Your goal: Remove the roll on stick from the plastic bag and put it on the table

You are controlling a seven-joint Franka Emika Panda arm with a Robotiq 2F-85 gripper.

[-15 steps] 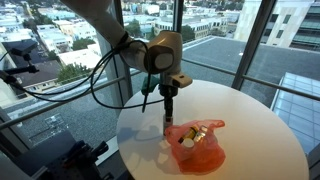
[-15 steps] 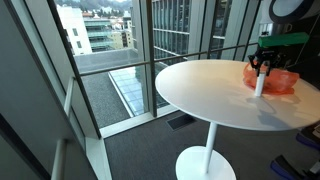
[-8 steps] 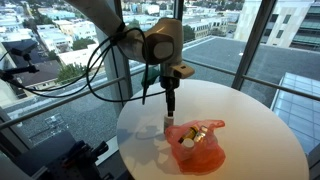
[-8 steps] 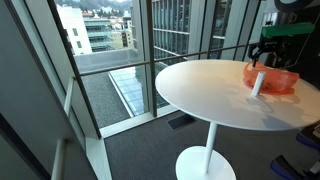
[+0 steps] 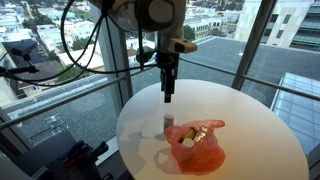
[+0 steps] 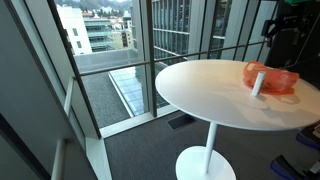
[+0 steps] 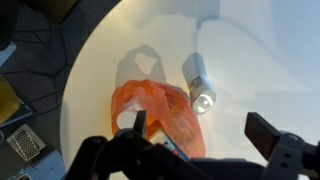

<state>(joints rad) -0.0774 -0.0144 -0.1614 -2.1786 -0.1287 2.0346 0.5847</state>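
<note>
The roll on stick (image 5: 168, 123) is a small white cylinder standing upright on the round white table (image 5: 250, 120), just beside the orange plastic bag (image 5: 198, 146). My gripper (image 5: 168, 97) hangs open well above the stick, holding nothing. In the wrist view the stick (image 7: 199, 84) shows from above beside the bag (image 7: 160, 110), and my gripper (image 7: 202, 128) has its dark fingers (image 7: 264, 131) spread wide with the bag, the stick and table between them. In an exterior view the stick (image 6: 257, 84) stands in front of the bag (image 6: 273, 77), with the gripper mostly in view near the top right.
The bag still holds a few small items, a white one (image 5: 188, 142) among them. The table's edge (image 5: 125, 135) is well behind the stick. Tall glass windows and a railing (image 6: 190, 55) surround the table. Black cables (image 5: 90, 50) hang from the arm.
The gripper was shut on the roll on stick at the table. It has opened, let go and risen straight up, and the stick stays upright on the table.
</note>
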